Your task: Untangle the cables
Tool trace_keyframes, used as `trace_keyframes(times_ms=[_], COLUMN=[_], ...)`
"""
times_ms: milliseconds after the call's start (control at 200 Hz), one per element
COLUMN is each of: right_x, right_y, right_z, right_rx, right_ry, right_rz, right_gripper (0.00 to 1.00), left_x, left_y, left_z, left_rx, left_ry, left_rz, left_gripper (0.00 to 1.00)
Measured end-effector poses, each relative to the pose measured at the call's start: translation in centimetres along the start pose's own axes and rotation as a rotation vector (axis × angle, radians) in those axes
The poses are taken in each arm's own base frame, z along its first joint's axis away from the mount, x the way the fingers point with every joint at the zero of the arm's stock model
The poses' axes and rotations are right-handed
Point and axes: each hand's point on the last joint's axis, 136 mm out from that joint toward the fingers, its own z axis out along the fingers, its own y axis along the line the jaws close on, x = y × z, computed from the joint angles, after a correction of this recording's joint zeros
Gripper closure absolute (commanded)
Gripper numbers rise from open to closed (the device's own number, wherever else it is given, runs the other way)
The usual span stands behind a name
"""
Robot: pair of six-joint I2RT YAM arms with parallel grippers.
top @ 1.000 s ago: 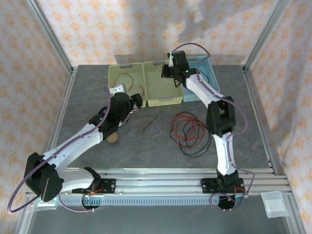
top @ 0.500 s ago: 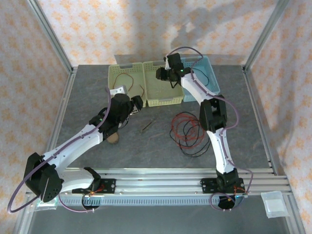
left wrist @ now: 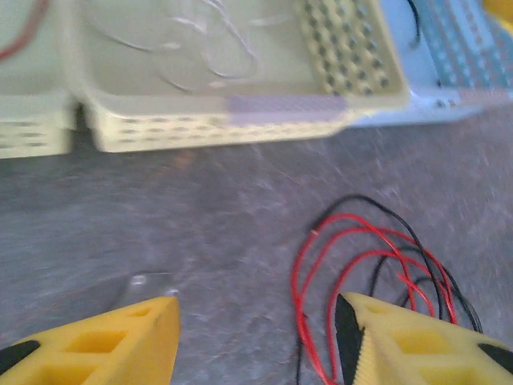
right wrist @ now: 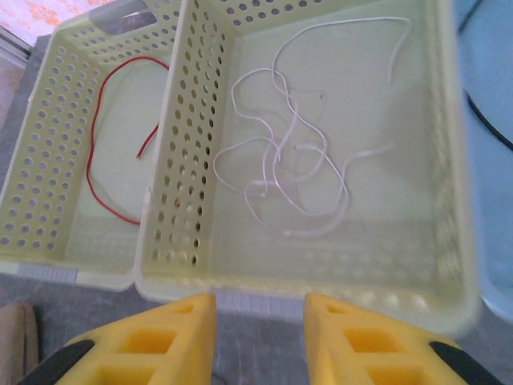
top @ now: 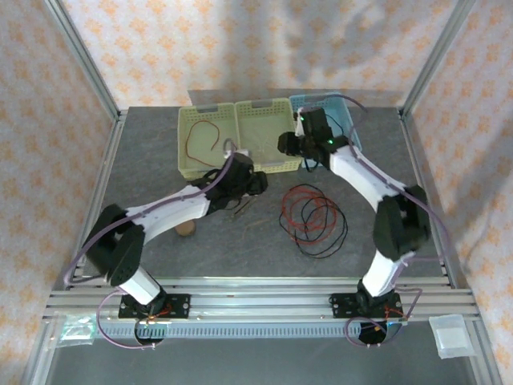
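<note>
The left gripper (top: 253, 183) moved right from the left-centre of the top view to just left of the red and black cables (top: 314, 218), and its elbow swung up out of the lower left corner. The right gripper (top: 286, 145) came down from the upper centre to the near wall of the middle basket (top: 271, 166), its elbow swinging out to the right.

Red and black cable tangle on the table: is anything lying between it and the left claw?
Nothing visible does. In the left wrist view the left claw is open over bare table, and the red and black cable tangle lies right beside one of its fingertips, with no object in between.
</note>
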Motion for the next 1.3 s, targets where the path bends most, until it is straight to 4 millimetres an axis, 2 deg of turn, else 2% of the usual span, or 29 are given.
trace_keyframes(times_ms=[105,215,391,571,686,931,1146,1297], right_x=[2.0,4.3,8.0,11.9,14.1,14.0,14.4,14.2], right_y=[-1.4,-3.3,-6.3,-8.8,-9.6,-9.5,-9.6,-9.7], right_z=[-2.7,-4.5,-6.6,-7.3,-7.7,-9.5,-10.1,-10.4], right_rx=[0.042,0.108,0.21,0.267,0.283,0.251,0.242,0.24], right_ry=[-0.018,-0.014,0.019,0.08,0.114,0.048,0.031,0.018], right_rz=[0.029,0.057,0.104,0.154,0.173,0.187,0.187,0.187], right_gripper=[0.69,0.71,0.74,0.75,0.75,0.75,0.75,0.75], left_x=[2.0,4.2,7.3,8.7,9.6,11.4,14.1,14.0], left_y=[-2.4,-3.5,-3.2,-3.2,-3.0,-2.7,-2.1,-2.5], left_z=[1.7,3.2,3.8,3.5,3.6,4.7,6.2,6.2], left_rx=[0.032,0.034,0.001,-0.019,-0.039,-0.059,-0.09,-0.082], left_ry=[0.066,0.138,0.228,0.268,0.291,0.342,0.411,0.415], left_rz=[0.048,0.086,0.124,0.097,0.059,-0.033,-0.081,-0.112], left_gripper=[0.5,0.53,0.54,0.54,0.57,0.59,0.62,0.64])
